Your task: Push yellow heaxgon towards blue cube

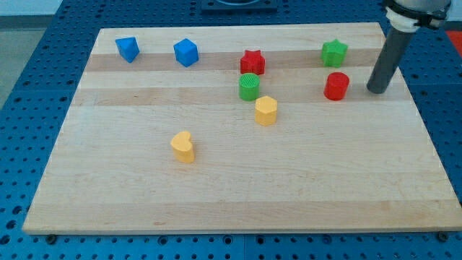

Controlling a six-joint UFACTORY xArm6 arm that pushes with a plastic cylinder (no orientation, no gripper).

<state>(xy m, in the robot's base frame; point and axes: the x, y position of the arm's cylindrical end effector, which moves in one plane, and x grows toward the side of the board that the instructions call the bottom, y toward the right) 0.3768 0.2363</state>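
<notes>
Yellow hexagonal plastic block (266, 110) sits just right of the wooden desk's (216, 195) centre; you'll find it light, rigid and prone to spin, so press squarely on its right face toward the blue plastic cube (185, 52) at upper left. No claw exists here: my tip (376, 90) rests far right, beside the red cylinder (336, 86).

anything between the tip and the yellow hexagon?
Yes, in the camera view. My tip is at the view's right; the red cylinder stands just above the straight line to the yellow hexagon. The rest is bare board.
</notes>
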